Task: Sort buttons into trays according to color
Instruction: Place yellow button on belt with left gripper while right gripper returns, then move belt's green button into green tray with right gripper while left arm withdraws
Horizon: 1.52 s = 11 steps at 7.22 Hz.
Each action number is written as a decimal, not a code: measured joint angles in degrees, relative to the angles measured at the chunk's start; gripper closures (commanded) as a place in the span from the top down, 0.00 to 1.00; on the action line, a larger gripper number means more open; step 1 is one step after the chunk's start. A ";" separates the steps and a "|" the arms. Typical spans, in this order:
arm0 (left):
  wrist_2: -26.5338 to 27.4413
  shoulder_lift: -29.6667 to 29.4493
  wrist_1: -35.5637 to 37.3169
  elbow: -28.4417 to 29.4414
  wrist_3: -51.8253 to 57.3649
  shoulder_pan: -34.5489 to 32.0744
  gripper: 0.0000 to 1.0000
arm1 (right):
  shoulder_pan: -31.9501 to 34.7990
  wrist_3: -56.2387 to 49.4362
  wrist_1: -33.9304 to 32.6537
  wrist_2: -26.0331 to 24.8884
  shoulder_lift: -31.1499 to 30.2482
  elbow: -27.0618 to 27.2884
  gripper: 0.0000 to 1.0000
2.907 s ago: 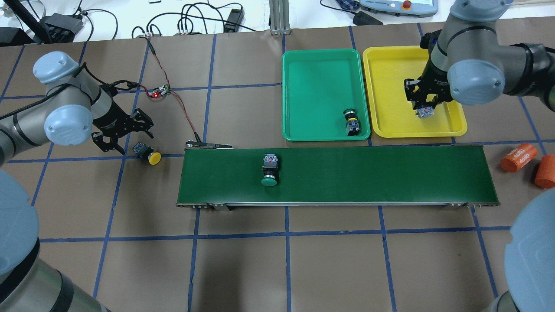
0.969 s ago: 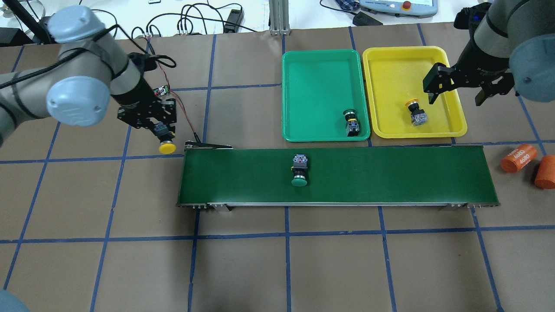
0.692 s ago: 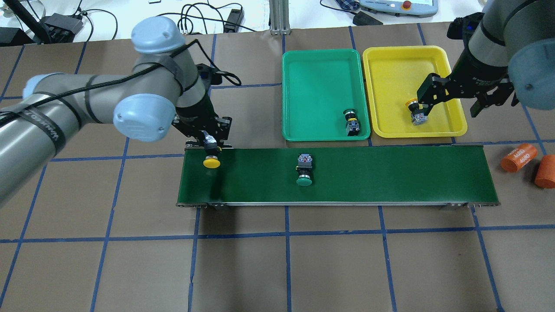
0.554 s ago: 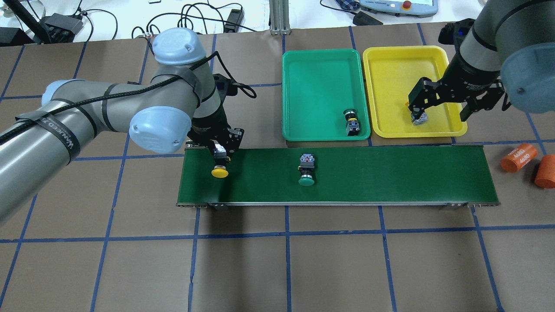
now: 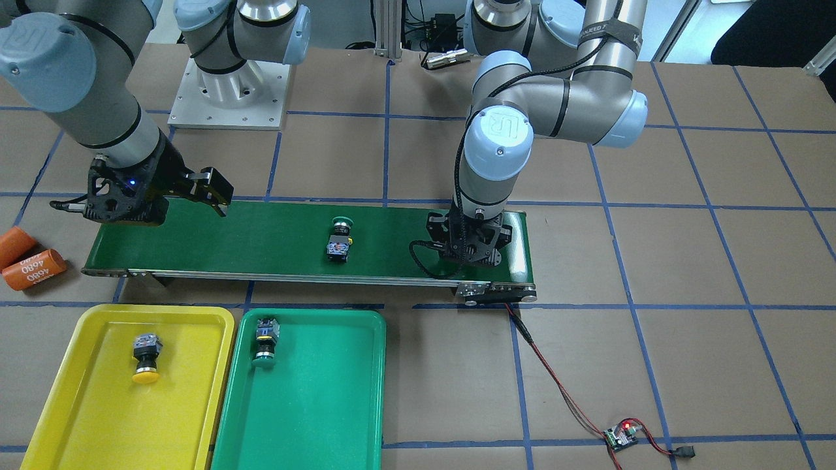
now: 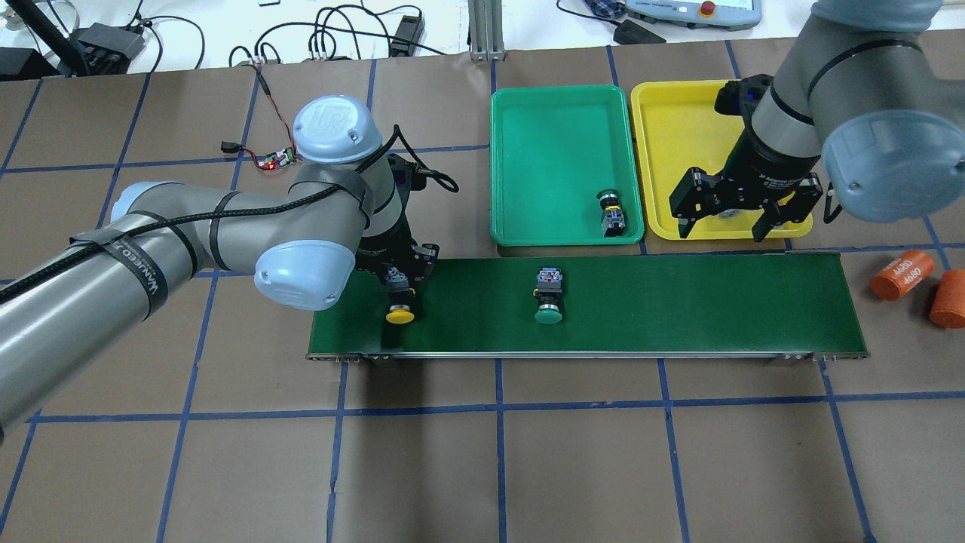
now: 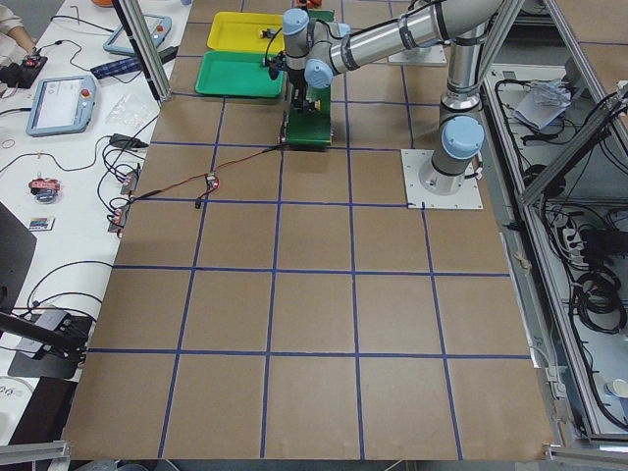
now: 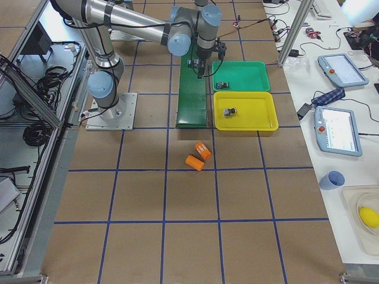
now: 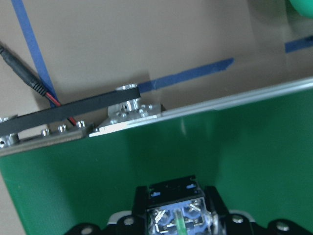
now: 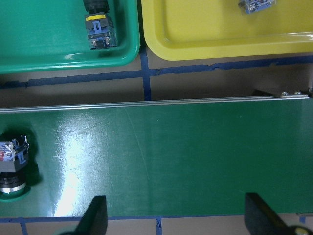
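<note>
Left gripper (image 6: 397, 280) first: we see its fingers (image 9: 140, 208) opening around the black body of a yellow button (image 6: 399, 315). The grey-blue terminal block faces the wrist camera and the yellow cap points toward the robot's side of the table. It sits low over the left end of the dark-green conveyor belt (image 6: 678, 309); we cannot tell whether the button touches the belt.

On the left arm we read "UR" on a blue-grey joint cap (image 6: 332, 121). A black strap (image 6: 139, 264) carries white lettering, roughly "VANEED", not wholly legible.

Further right, near the belt's middle, a green button (image 6: 548, 298) lies on its side, cap toward the robot. Beyond the belt, the green tray (image 6: 558, 151) holds a second green button (image 6: 612, 215) in the corner nearest the belt and the yellow tray (image 6: 671, 136). That tray holds a second yellow button (image 5: 146, 359), lying on its side.

Our right gripper (image 6: 721, 226) hangs spread wide with nothing between its fingers, raised above the belt's right part by the yellow tray. Right of the belt lies an orange cylinder (image 6: 902, 275) marked "4680", with another orange cylinder (image 6: 948, 298) just beside it.
</note>
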 measured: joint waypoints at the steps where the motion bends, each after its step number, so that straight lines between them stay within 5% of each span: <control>1: -0.21 0.61 0.23 0.10 -1.06 0.39 1.00 | 1.21 0.47 -1.17 0.04 0.95 0.08 1.00; 4: -0.24 5.57 -4.66 3.08 -0.05 5.33 1.00 | 8.34 7.84 -7.09 -0.25 5.11 0.10 1.00; 8: -0.38 9.44 -29.69 27.49 5.31 19.11 1.00 | 12.48 10.54 -10.08 0.19 9.99 0.19 1.00; 11: -4.18 10.74 -36.20 31.59 2.81 19.02 1.00 | 14.02 10.97 -10.15 1.38 12.80 0.20 1.00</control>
